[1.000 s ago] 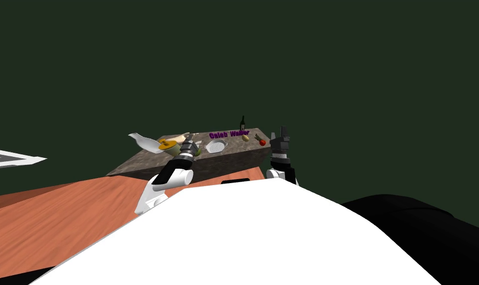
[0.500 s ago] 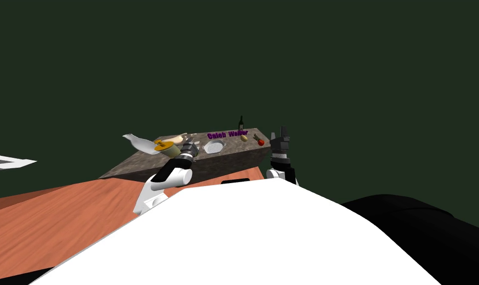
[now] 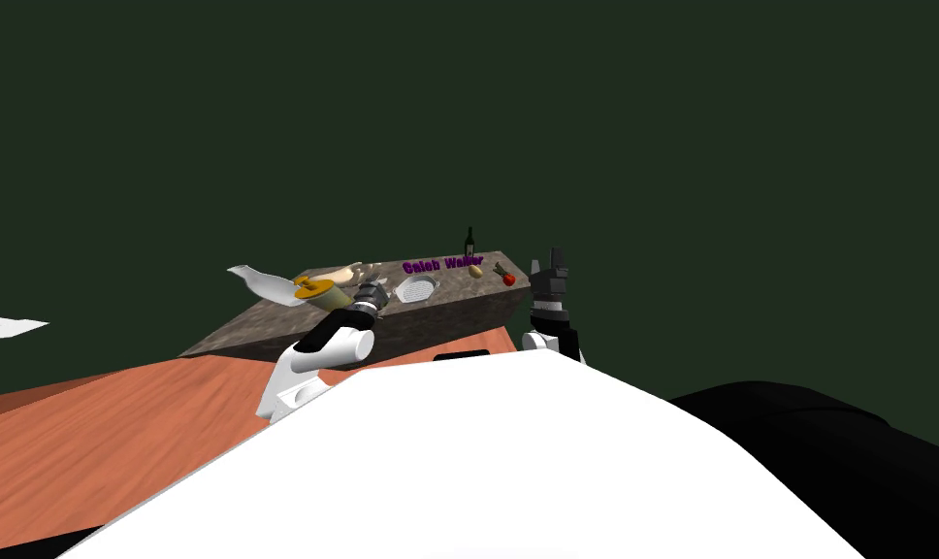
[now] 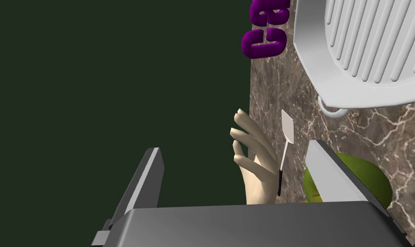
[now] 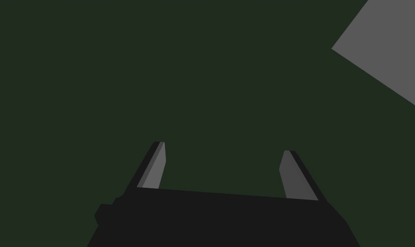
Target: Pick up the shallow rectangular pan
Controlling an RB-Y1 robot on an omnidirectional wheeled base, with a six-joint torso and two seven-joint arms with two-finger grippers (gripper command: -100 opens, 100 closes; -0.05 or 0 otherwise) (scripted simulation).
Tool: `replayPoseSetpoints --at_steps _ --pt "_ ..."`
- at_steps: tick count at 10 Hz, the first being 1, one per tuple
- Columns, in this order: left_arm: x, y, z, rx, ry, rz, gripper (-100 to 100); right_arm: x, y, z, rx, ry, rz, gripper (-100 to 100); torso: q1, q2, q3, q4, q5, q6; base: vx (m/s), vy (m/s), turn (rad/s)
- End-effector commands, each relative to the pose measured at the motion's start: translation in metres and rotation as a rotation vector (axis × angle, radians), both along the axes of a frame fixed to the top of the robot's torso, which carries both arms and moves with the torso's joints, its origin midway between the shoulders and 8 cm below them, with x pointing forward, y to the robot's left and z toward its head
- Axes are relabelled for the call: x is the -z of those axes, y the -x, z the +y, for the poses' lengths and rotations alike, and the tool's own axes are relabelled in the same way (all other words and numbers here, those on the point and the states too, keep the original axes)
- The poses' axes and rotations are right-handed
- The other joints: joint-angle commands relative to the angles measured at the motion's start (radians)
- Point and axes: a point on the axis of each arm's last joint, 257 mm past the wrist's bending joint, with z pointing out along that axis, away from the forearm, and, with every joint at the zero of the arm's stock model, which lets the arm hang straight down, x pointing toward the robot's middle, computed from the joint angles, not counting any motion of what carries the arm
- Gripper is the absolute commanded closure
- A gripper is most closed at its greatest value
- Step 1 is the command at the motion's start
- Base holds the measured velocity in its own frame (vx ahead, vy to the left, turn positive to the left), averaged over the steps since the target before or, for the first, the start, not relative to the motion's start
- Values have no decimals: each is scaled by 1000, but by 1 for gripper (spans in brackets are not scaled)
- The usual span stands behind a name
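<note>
Pan: a white, shallow pan [image 4: 365, 51] with a ribbed floor and cut-off corners lies flat on the brown marbled worktop [image 3: 254, 325], just in front of the purple letters [image 3: 443, 264].
Pan's long axis: in the head view it runs along the worktop's length, from the left gripper's side towards a small yellowish lump [image 3: 475, 271].
Pan's pointing: a small loop handle [image 4: 333, 112] sits on the end that faces the left gripper, and the ribs run away from that end.
Left gripper: the left gripper [image 4: 233, 147] is spread wide and grasps nothing. It hangs at the worktop's edge, near the pan's handle end but apart from it.
Beside it: a beige model hand [image 4: 256, 167] and a little white spatula with a black handle [image 4: 286, 146] lie between the fingers as seen from the wrist. An olive-green round thing [image 4: 374, 180] lies behind one finger.
Right gripper: the right gripper [image 5: 224, 148] is raised off the worktop's right end, released and holding nothing.
Other things: a dark bottle [image 3: 469, 241] stands at the far edge. A red thing [image 3: 508, 279] lies near the right end. A tilted white sheet-like shape [image 3: 259, 281] juts past the left side.
Change: over the last second the whole head view has slid leftward, which is my own move. The pan has kept its place on the worktop, and the right gripper has stayed raised.
</note>
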Motion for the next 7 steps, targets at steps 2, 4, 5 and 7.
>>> replayPoseSetpoints --at_steps 2,4,5,7 --pt "13 2 3 -12 19 54 -100 0 0 0 0 0 0 0 0 0 0 0 0 0 8 -22 -15" --pt "26 5 8 -28 45 110 -100 0 0 0 0 0 0 0 0 0 0 0 0 0 14 -32 -59" --pt "28 5 8 -29 46 116 -100 0 0 0 0 0 0 0 0 0 0 0 0 0 8 -10 8" --pt "40 9 13 -45 72 173 -100 0 0 0 0 0 0 0 1 0 0 0 0 0 16 -20 -68"
